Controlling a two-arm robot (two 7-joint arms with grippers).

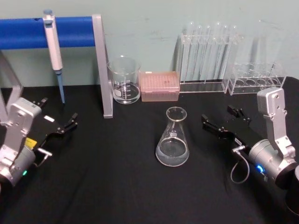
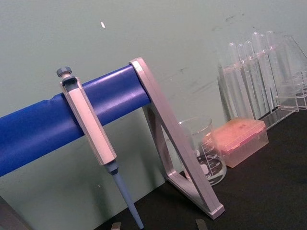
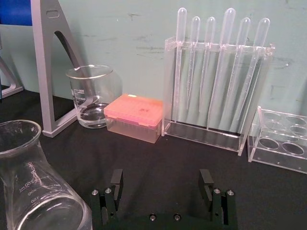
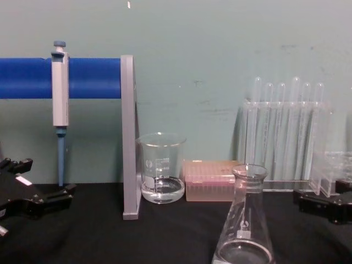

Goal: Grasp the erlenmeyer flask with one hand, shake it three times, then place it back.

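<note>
Right gripper (image 1: 223,122) stands with its jaws spread wide and holding nothing, low over the black table (image 1: 117,186) just to the right of the erlenmeyer flask (image 1: 173,137) and not touching it. The flask stands upright on the cloth, in front of the pink tip box (image 1: 160,86) and well clear of it, with a shallow pool of clear liquid in its base.

Judging by the thin clear glass, the flask will be stiff, smooth and breakable, light apart from the liquid, and likely slippery under flat jaws. The sloping cone would tend to squeeze out of a grip, so the narrow neck below the rimmed mouth looks the safest hold; a firm but not crushing close seems called for, since shaking will slosh the liquid.

From the right wrist view, the open jaws face the tip box and test tube rack (image 3: 218,76) beyond the flask, with the flask off to one side rather than between them, which the head view shows less plainly. The chest view gives the flask's height against the beaker (image 4: 161,168) behind it. The left gripper (image 1: 60,128), also open and empty, sits far left of the flask, near the pipette (image 1: 53,51) on the blue stand (image 1: 28,31).
</note>
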